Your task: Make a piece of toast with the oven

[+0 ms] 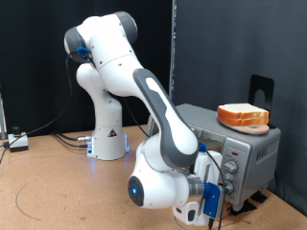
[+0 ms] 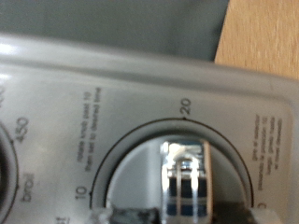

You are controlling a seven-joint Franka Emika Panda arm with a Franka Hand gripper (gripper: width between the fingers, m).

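One white arm (image 1: 144,96) fills most of the exterior view, rising from its base on the brown worktop (image 1: 58,187) and bending down towards the exterior view's right, where the silver-grey oven (image 1: 251,153) stands. On the oven's flat roof lies a pile of bread slices (image 1: 242,116), pale on the face with orange-tan crust; whether the piece of toast for the job is among them or inside the oven cannot be told, since the arm hides the door. Behind the oven, a dark upright stand (image 1: 261,89) shows against the black curtain. The gripper (image 1: 213,196) sits right at the oven's front panel, at the column of round knobs. The wrist view looks straight onto that panel: a round timer knob (image 2: 185,177) with a shiny chrome grip bar, ringed by a dial marked 10 and 20, with "450" and "broil" printed on the neighbouring dial. The fingers (image 2: 131,216) are only a dark blur at the picture's edge, just at the knob, and they stand nearly shut.
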